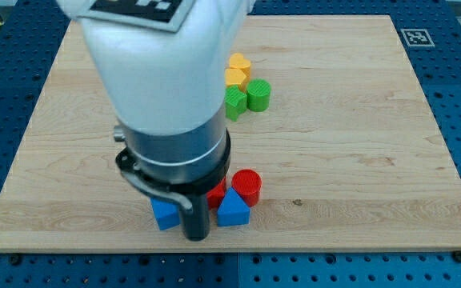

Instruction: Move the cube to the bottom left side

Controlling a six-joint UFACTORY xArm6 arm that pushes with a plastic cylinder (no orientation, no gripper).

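With no pincer, only a bare rod, my tip [196, 237] sits between the blue cube [164, 214] and blue triangular block [233, 210] near the table's bottom edge, so a careless leftward push risks dragging the neighbours or skidding the cube off-line.

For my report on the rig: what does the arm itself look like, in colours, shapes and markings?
A bulky white rounded shell, bearing a black-and-white square marker at the top. Below it comes a grey-and-black cylindrical collar with a dark bracket, then the straight dark rod ending in my tip.
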